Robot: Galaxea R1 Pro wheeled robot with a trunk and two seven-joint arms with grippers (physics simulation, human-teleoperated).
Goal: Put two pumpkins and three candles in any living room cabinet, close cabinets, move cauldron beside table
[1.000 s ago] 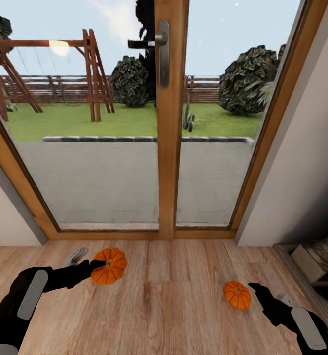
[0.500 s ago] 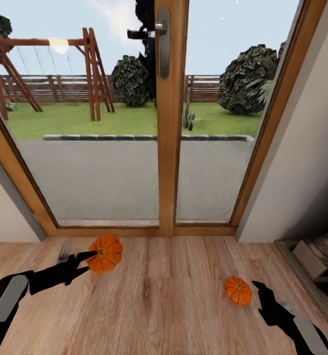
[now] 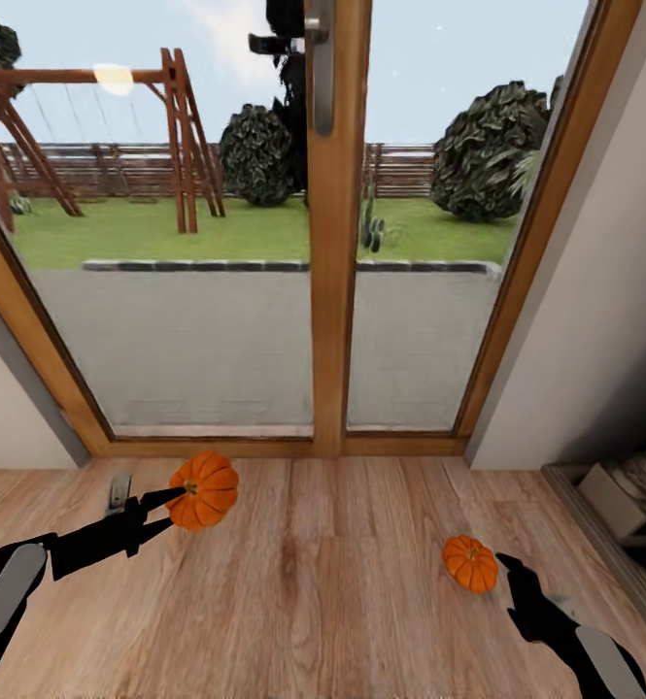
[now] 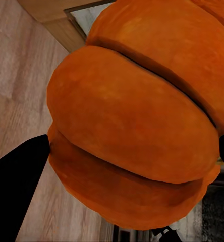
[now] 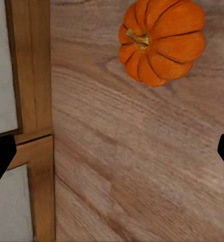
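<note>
One orange ribbed pumpkin [image 3: 204,489] hangs just above the wood floor in front of the glass door, and my left gripper [image 3: 174,508] is shut on its side. The left wrist view shows this pumpkin [image 4: 137,121] close up, with black fingertips [image 4: 21,176] at either side. A second pumpkin [image 3: 470,563] rests on the floor to the right, stem up. My right gripper [image 3: 514,581] hovers just right of it, apart from it. In the right wrist view that pumpkin [image 5: 160,40] lies ahead of the open right gripper [image 5: 112,154], whose jaws are spread wide and empty.
A tall glass door with a wooden frame [image 3: 337,291] stands straight ahead, with a garden behind it. A pale wall [image 3: 595,320] runs along the right, and grey and dark furniture [image 3: 633,495] sits low at its foot. Wood floor [image 3: 332,582] stretches between the two arms.
My left gripper has raised its pumpkin off the floor and moved a little left. The whole view has tilted downward slightly. The right pumpkin has stayed on the floor.
</note>
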